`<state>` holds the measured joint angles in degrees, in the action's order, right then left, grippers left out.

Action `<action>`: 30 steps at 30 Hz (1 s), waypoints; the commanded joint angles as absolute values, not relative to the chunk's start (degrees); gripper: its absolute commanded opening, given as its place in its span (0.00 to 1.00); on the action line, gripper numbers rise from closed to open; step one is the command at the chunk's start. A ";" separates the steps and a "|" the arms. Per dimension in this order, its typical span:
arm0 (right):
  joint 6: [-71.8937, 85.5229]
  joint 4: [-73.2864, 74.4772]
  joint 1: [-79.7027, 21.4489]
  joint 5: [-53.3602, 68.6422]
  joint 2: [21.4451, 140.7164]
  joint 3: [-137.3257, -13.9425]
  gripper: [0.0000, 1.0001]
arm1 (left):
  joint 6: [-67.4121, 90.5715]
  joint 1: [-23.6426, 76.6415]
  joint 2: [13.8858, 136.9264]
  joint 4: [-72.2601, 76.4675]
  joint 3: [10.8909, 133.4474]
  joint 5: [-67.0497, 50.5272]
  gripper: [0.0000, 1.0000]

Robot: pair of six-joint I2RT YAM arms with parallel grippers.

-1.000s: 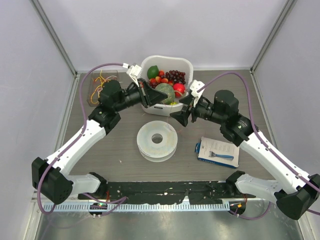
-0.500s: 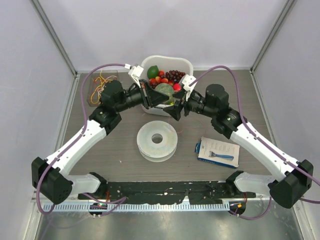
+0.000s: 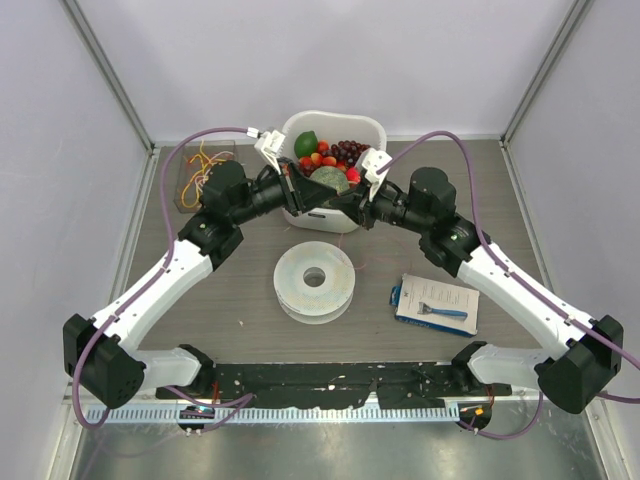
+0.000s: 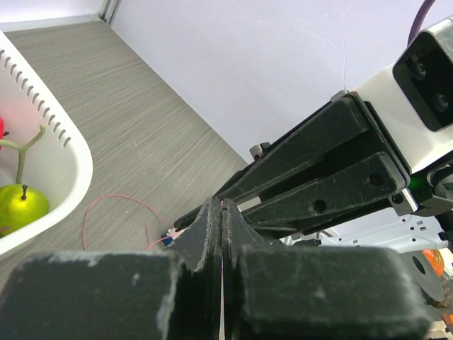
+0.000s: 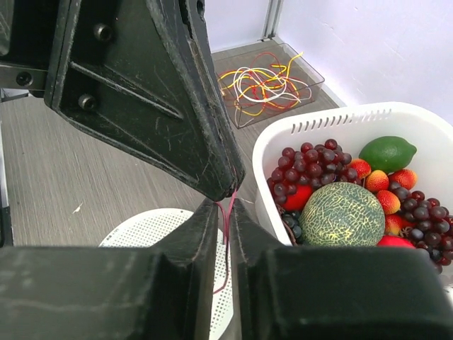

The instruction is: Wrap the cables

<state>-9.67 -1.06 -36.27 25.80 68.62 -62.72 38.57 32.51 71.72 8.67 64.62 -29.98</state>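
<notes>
A thin pink-red cable (image 5: 227, 210) hangs between both grippers, just in front of the white fruit basket (image 3: 330, 120). My left gripper (image 3: 332, 191) is shut on it, the wire pinched between its tips (image 4: 221, 207). My right gripper (image 3: 353, 208) meets it tip to tip, and its jaws (image 5: 226, 212) have come together around the same wire just below the left tips. The cable's loose end (image 4: 113, 201) trails onto the table with a small connector (image 4: 168, 239). More cables (image 5: 265, 83), red, yellow and white, lie in a clear tray at the far left.
A white perforated spool (image 3: 314, 280) lies on the table below the grippers. The basket holds a melon (image 5: 342, 212), grapes, a lime and strawberries. A notebook with a blue fork on it lies to the right. The clear tray (image 3: 205, 160) sits by the left wall.
My right arm swung left until its gripper met the left gripper's tips, then its jaws went from wide open to closed around the cable. The left arm stayed still.
</notes>
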 commanded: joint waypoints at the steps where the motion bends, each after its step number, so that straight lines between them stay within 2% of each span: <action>1: -10.28 -4.40 -36.56 26.37 67.06 -62.84 0.11 | 38.41 32.61 70.66 9.23 66.18 -28.48 0.00; 4: -10.20 -3.52 -36.65 26.98 66.36 -62.58 0.01 | 38.93 32.17 70.49 9.32 65.74 -27.95 0.00; 8: -10.02 -2.73 -36.65 27.68 65.65 -61.96 0.01 | 40.07 30.94 70.66 9.32 65.65 -28.21 0.00; 9: -10.02 -2.38 -36.56 28.03 65.39 -61.88 0.01 | 40.51 30.24 70.58 9.32 65.65 -28.65 0.12; 11: -9.93 -1.32 -36.39 28.30 65.13 -61.79 0.01 | 41.92 28.57 70.49 9.23 65.65 -30.40 0.44; 12: -9.67 -0.71 -36.47 28.21 64.78 -61.70 0.01 | 42.18 27.52 70.40 8.62 65.57 -31.45 0.54; 14: -9.06 -0.44 -35.77 28.21 64.43 -61.00 0.01 | 41.66 25.41 69.35 5.12 65.04 -32.86 0.61; 20: -6.95 5.00 -32.17 29.36 63.99 -60.65 0.01 | 35.78 15.66 64.43 -13.43 56.80 -38.04 0.70; 24: -6.59 7.64 -31.38 29.62 63.37 -60.12 0.01 | 38.49 8.36 62.14 -11.79 44.76 -42.18 0.75; 30: -6.15 10.63 -31.03 31.99 63.90 -60.20 0.01 | 36.48 7.82 69.68 -10.29 38.24 -43.41 0.84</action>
<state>-7.11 9.41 -31.35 29.39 65.21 -59.90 38.35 7.86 65.39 -10.59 39.70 -39.59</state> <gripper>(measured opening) 0.033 0.822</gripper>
